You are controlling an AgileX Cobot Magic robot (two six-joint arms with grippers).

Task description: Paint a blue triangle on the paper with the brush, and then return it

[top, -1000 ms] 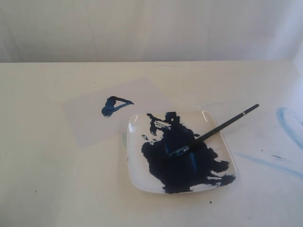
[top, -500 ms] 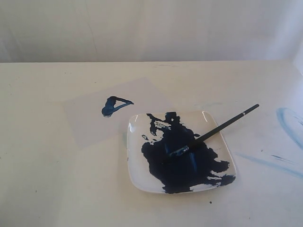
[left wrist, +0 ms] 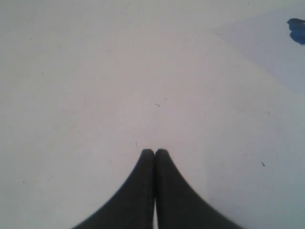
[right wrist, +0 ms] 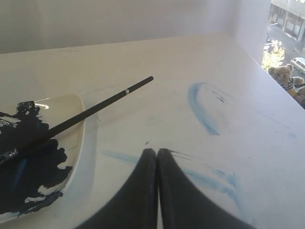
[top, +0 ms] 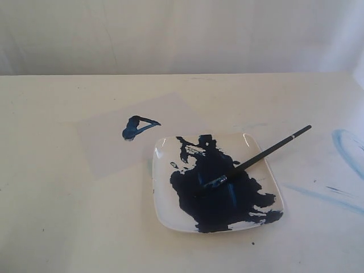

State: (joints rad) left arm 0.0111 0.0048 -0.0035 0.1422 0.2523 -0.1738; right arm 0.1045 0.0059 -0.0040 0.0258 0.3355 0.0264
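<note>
A dark blue triangle (top: pixel 136 127) was outlined on the pale off-white paper (top: pixel 108 145). The white plate (top: pixel 162 206) was blotched with navy. The brush (top: pixel 267 152) was black, banded in silver. Pale blue streaks (top: pixel 344 145) were smeared over the cream table (top: pixel 57 216).

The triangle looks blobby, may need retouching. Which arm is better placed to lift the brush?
Right: the brush lies ahead of the right fingers; the left fingers face only table and paper.

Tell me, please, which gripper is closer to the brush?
Right. The right gripper hangs shut beside the plate, near the handle end of the brush; the left gripper is shut off by the paper, with no brush in its view.
</note>
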